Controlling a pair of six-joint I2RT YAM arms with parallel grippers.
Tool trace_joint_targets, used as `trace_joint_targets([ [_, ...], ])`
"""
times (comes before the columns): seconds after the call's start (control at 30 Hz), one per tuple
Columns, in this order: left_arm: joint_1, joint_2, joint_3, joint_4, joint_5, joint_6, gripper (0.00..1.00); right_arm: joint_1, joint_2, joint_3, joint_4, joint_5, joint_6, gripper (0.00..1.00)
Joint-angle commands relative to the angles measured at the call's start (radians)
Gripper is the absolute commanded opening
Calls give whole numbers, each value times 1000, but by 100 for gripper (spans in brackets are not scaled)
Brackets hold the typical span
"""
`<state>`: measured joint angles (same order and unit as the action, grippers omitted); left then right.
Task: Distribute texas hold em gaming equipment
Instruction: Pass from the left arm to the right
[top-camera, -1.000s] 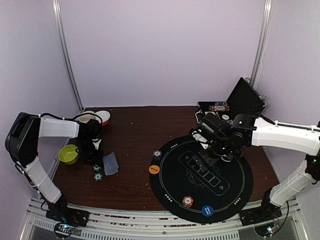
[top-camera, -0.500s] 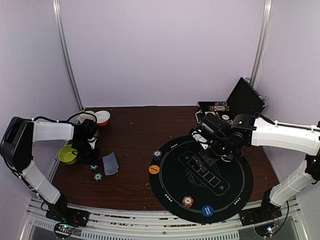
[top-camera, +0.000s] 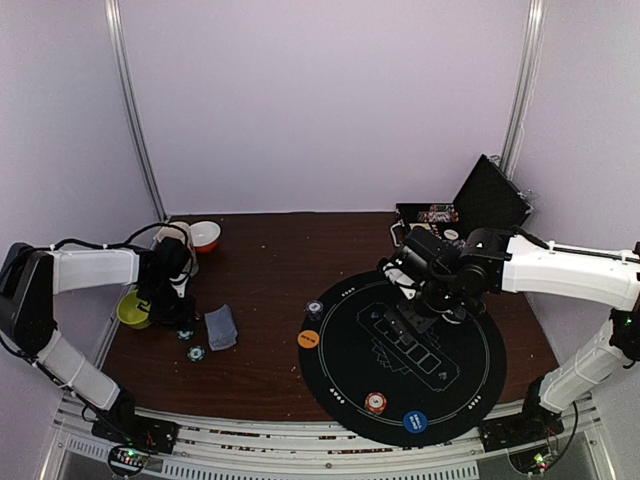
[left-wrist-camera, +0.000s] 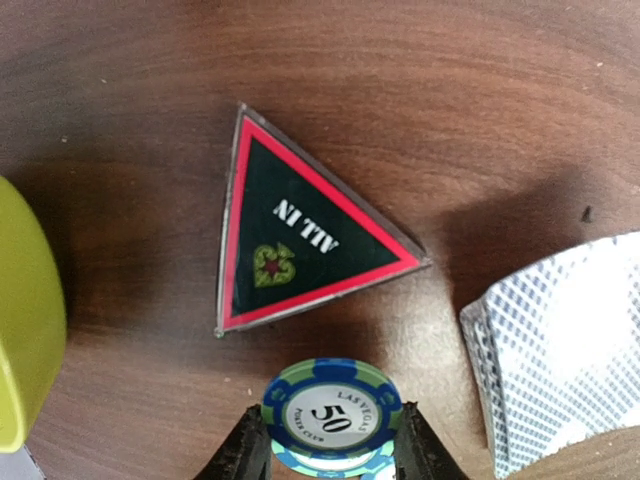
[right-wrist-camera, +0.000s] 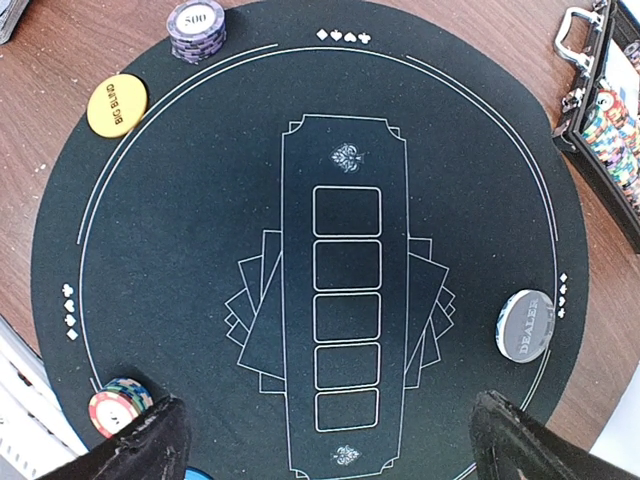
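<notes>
While the right fingers (right-wrist-camera: 140, 445) gape over one mat (right-wrist-camera: 200, 200), the left fingers (left-wrist-camera: 245, 450) pinch one green chip (left-wrist-camera: 332, 410).

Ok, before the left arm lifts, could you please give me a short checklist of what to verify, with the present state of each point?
1. Left gripper fingers sit against both sides of the 50 chip: ok.
2. Only one chip is between the fingers: cannot tell.
3. Chip is off the table: cannot tell.
4. ALL IN marker is apart from the fingers: ok.
5. Card deck is apart from the fingers: ok, but close.
6. Right gripper is open above the mat, holding nothing: ok.
</notes>
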<state>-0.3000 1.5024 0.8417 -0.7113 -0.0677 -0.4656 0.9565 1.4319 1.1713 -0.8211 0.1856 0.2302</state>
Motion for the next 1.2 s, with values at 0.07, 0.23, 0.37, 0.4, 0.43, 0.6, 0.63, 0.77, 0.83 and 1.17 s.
trace_joint_targets([
  [0.07,-2,-44,67,-66,9,15,22,-7,9,-3,-12,-6,-10,100],
  [0.23,-45,-58,147,-141,-2,24,21,-6,5,-4,4,-6,-8,100],
  [0.37,-143,-30,269,-203,-29,21,21,-7,7,2,7,-4,-12,100],
  [0.4,-174,-12,307,-214,-32,19,21,-7,6,1,11,-1,-13,100],
  [0.43,-202,9,342,-221,-31,19,21,-9,5,-1,15,2,-13,100],
  [0.6,-338,164,553,-225,-19,31,20,-33,-9,-17,35,4,0,100],
  [0.63,-356,196,590,-224,-19,36,20,-36,-12,-24,36,3,5,100],
  [0.77,-424,330,718,-220,-14,59,19,-47,-28,-35,31,1,18,100],
  [0.83,-449,378,752,-206,4,69,19,-53,-43,-47,32,9,26,100],
  [1.17,-485,590,992,-185,26,107,18,-78,-73,-82,34,-9,60,100],
])
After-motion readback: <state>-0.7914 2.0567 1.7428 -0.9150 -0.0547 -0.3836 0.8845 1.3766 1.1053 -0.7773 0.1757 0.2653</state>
